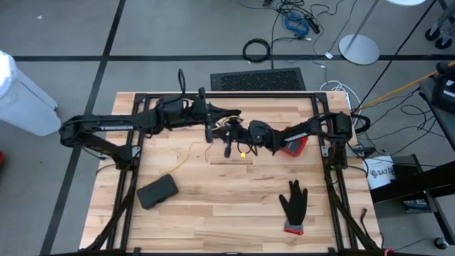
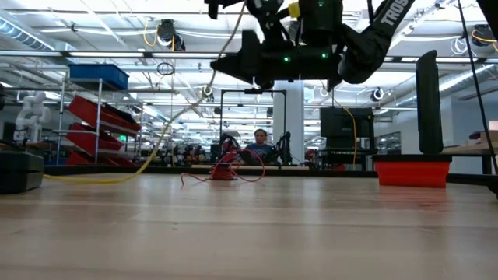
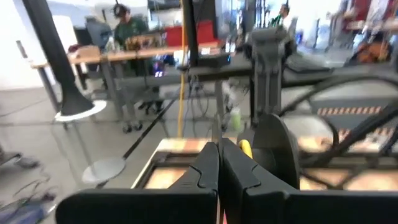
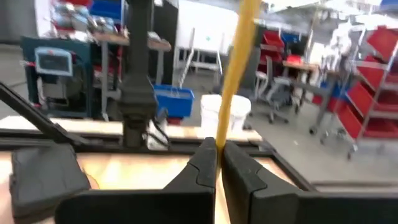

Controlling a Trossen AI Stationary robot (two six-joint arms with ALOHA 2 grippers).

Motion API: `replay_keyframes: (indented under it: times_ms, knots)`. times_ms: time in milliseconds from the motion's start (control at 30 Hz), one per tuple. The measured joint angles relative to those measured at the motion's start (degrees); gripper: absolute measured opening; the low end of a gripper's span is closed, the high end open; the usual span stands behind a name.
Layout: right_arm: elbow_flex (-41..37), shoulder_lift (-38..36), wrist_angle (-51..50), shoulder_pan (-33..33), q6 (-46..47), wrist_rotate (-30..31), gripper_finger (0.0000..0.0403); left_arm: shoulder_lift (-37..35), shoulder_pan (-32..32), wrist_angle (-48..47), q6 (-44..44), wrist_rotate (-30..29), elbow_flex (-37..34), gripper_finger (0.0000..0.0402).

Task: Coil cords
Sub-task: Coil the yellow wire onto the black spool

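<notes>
I have both arms raised over the middle of the table: my right gripper [image 4: 217, 163] is pinched shut on the yellow-tan cord [image 4: 236, 68], which runs straight up from between its fingers, and my left gripper [image 3: 219, 171] is closed too, with a speck of yellow at its tips that I think is the same cord, though that view is too blurred to be sure. The coiling looks barely begun, since the yellow cord trails slack onto the tabletop [image 1: 213, 213] and the red cord [image 2: 226, 173] lies in a loose tangle at the far side. I can't make out either spool, and the arms hide where the cord passes between the grippers.
</notes>
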Motion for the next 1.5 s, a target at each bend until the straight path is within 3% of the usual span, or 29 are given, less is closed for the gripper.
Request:
replay_keyframes:
  times_ms: [300,700,833,1200,1500]
  knots:
    - [-0.2,-3.5,-11.5,-1.2,1.5,4.6,0.0001,-5.5,0.1,-16.0,4.7,-6.9,0.0,0.0000]
    - [-0.2,-12.7,-25.5,-1.9,1.7,10.4,0.0000,-6.0,0.2,-30.4,8.5,-12.1,0.0,0.0000]
    - [-0.2,-15.1,-28.6,-1.9,2.5,10.3,0.0000,-5.9,0.0,-31.7,11.1,-18.0,0.0,0.0000]
    - [-0.2,-16.6,-29.8,-1.0,4.3,9.8,0.0000,1.2,0.0,-32.4,14.9,-24.1,0.0,0.0000]
    - [-0.2,-16.6,-28.0,-1.1,5.6,9.8,0.0000,7.6,-0.1,-21.0,15.1,-30.7,0.0,0.0000]
